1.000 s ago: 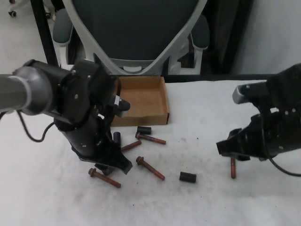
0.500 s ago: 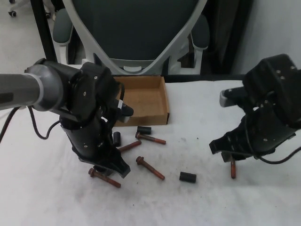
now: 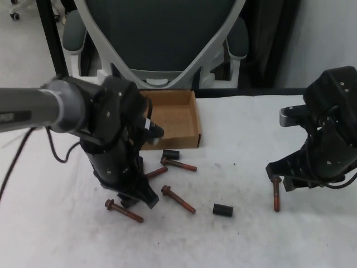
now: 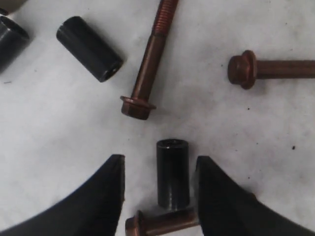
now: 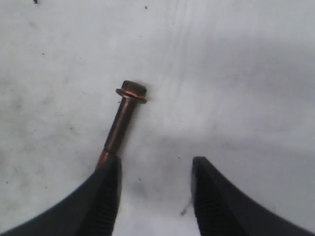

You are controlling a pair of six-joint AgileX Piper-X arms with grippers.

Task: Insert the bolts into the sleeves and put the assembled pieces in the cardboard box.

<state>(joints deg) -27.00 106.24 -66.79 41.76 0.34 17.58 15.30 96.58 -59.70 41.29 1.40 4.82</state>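
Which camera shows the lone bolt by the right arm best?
The right wrist view: the bolt lies close up, head and shaft plain, its end behind a finger of the right gripper. The high view shows it small, beside that gripper.

left claw open, right claw open

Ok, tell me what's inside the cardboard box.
In the cardboard box, bare brown floor is visible, with no bolt or sleeve on it. Its left side is covered by the left arm, so anything there cannot be seen.
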